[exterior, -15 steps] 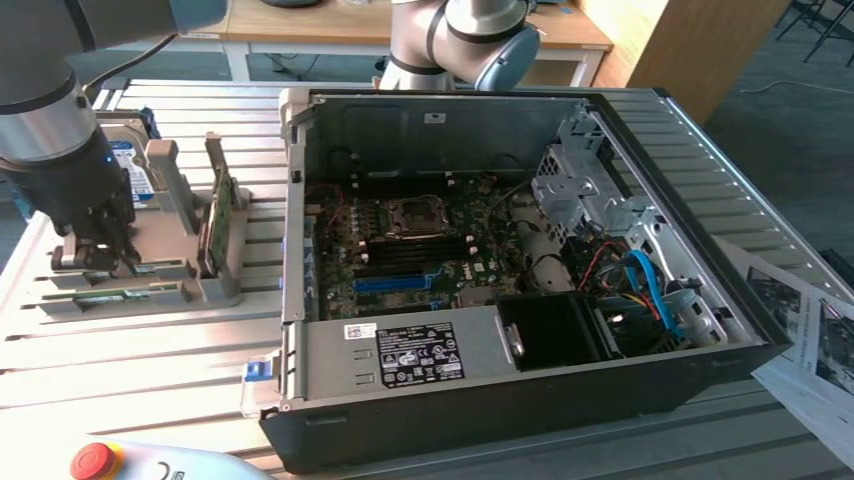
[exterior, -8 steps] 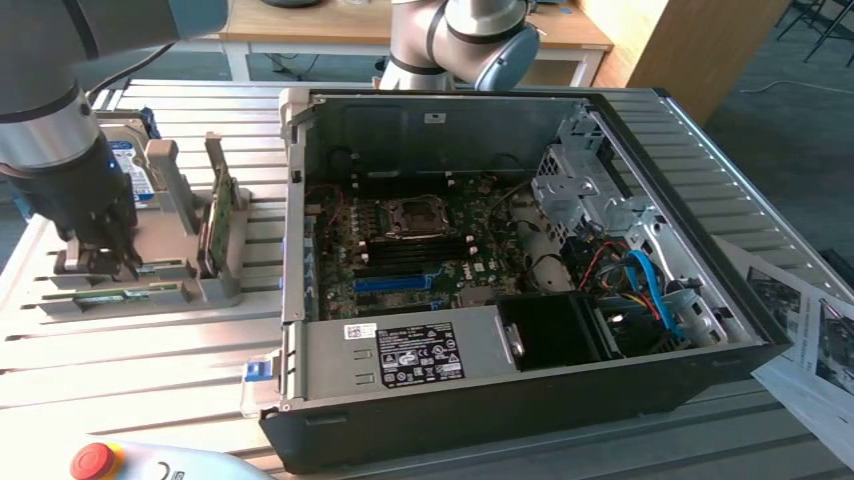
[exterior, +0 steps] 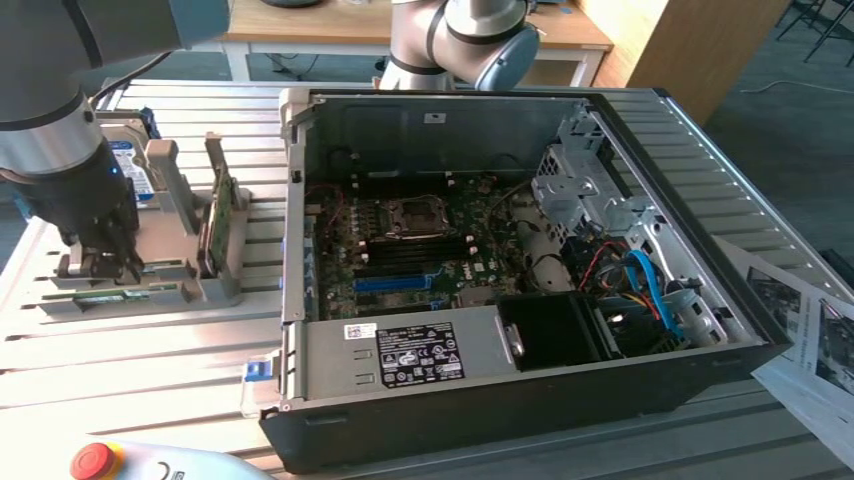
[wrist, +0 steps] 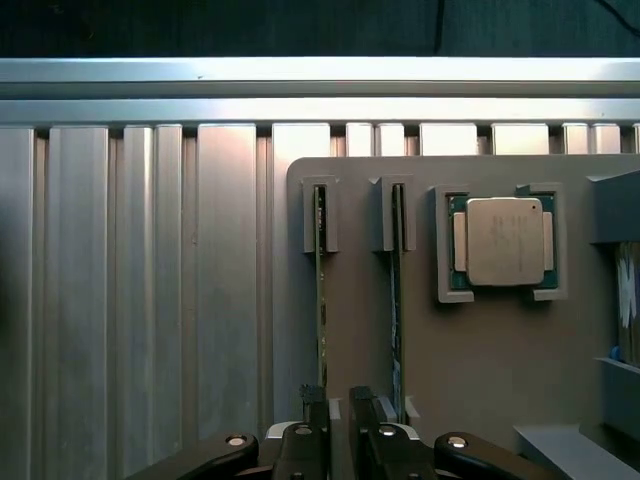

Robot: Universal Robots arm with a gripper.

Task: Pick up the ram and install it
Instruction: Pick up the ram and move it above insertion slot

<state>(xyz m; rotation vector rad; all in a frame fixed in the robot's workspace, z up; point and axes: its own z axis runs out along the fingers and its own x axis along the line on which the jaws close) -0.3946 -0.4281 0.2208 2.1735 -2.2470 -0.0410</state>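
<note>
At nine o'clock in the exterior view my arm stands over the grey holder (exterior: 171, 250) on the slatted metal tabletop (exterior: 120, 370). My pincer (exterior: 100, 262) is set low against the holder's end toward seven o'clock. From my wrist I see the ram (wrist: 320, 300) standing on edge in a narrow slot of that holder, running straight in under my pincer. Whether I am clenched on it or released I cannot tell. A second stick (wrist: 396, 300) stands in the parallel slot just beside it, and a silver processor (wrist: 500, 240) lies flat in a square pocket on that stick's far side. In the exterior view, a blue-labelled hard drive (exterior: 124, 165) stands in the holder at twelve o'clock of my pincer, and a broader green card (exterior: 218, 215) stands upright at its two o'clock. A red stop button (exterior: 94, 460) sits at seven o'clock of that view. At the centre lies the open computer case (exterior: 534, 410), its motherboard (exterior: 400, 250) bare, with a labelled power supply (exterior: 414, 355) along its six o'clock side. Printed sheets (exterior: 814, 340) lie at four o'clock.
</note>
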